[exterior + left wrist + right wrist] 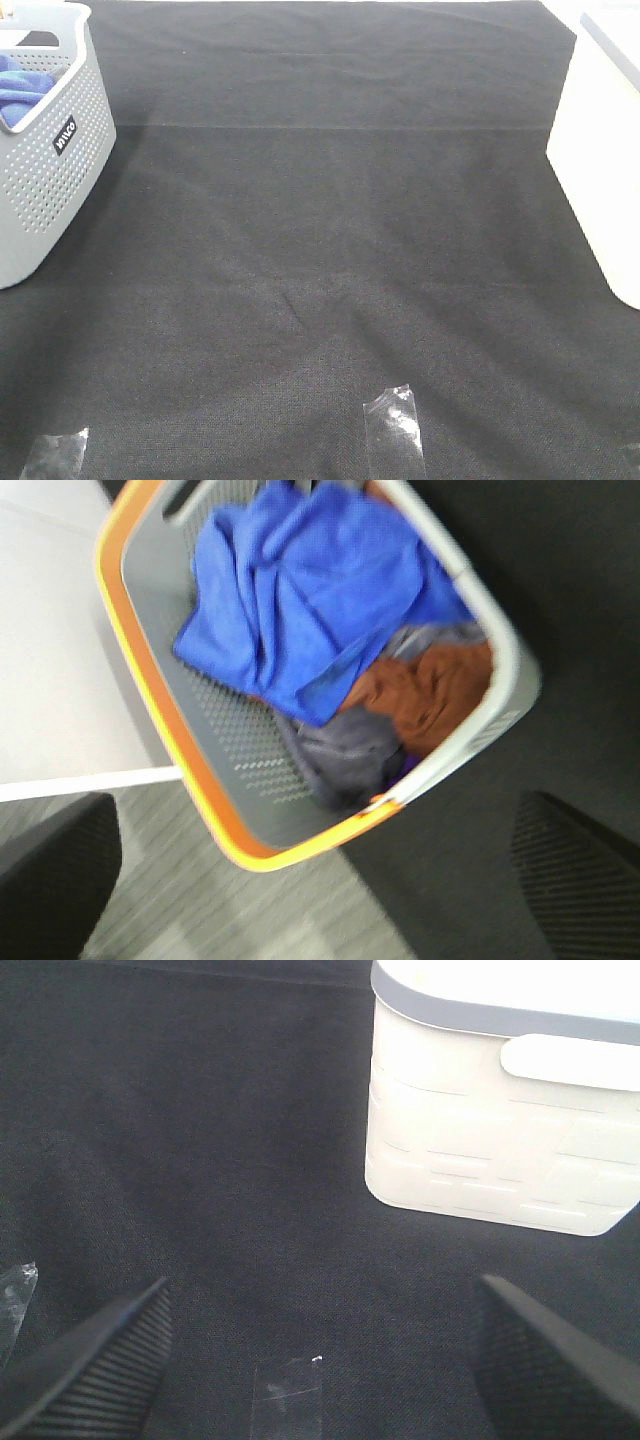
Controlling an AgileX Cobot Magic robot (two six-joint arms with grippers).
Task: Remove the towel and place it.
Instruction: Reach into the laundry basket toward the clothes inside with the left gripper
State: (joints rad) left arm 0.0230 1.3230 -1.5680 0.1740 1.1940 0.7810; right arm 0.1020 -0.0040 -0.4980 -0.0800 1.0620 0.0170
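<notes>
The blue towel [300, 600] lies crumpled on top of other cloths inside a grey perforated basket [150, 710] with an orange rim. In the exterior high view the basket [50, 180] stands at the far left of the table, and only a bit of the towel [20, 90] shows over its wall. My left gripper [320, 880] hovers above the basket, open and holding nothing, clear of the towel. My right gripper [320, 1360] is open and holding nothing over the black table cloth, short of the white box. Neither gripper shows in the exterior high view.
A brown cloth [430, 695] and a grey cloth [350, 760] lie under the towel in the basket. A white lidded box [605, 150] [500, 1130] stands at the right edge. Clear tape strips [393, 430] [55, 455] are stuck to the black cloth near the front.
</notes>
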